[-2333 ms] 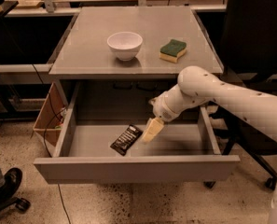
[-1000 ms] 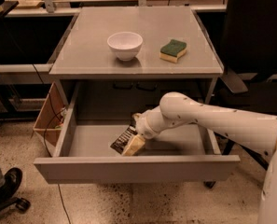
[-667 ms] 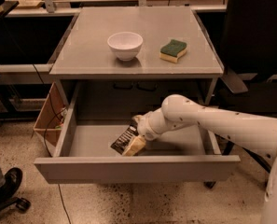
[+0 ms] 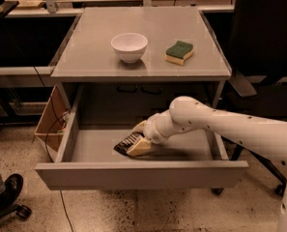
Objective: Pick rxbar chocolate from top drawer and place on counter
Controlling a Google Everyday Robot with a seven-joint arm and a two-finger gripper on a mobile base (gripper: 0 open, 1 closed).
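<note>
The top drawer stands open at lower centre, with the rxbar chocolate on its floor near the front. The gripper sits on the bar's right end; its jaws are partly closed, though I cannot tell whether they are still moving. The tabletop above holds a white bowl and a sponge.

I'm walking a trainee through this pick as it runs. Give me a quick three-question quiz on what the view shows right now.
1. Fill in: beside the white bowl on the counter lies a green-and-yellow ___.
2. The gripper is: A) above the bowl; B) down in the open top drawer, at the rxbar chocolate; C) raised over the counter.
3. True or false: the rxbar chocolate lies on the counter.
Key: 1 sponge; 2 B; 3 false.
</note>
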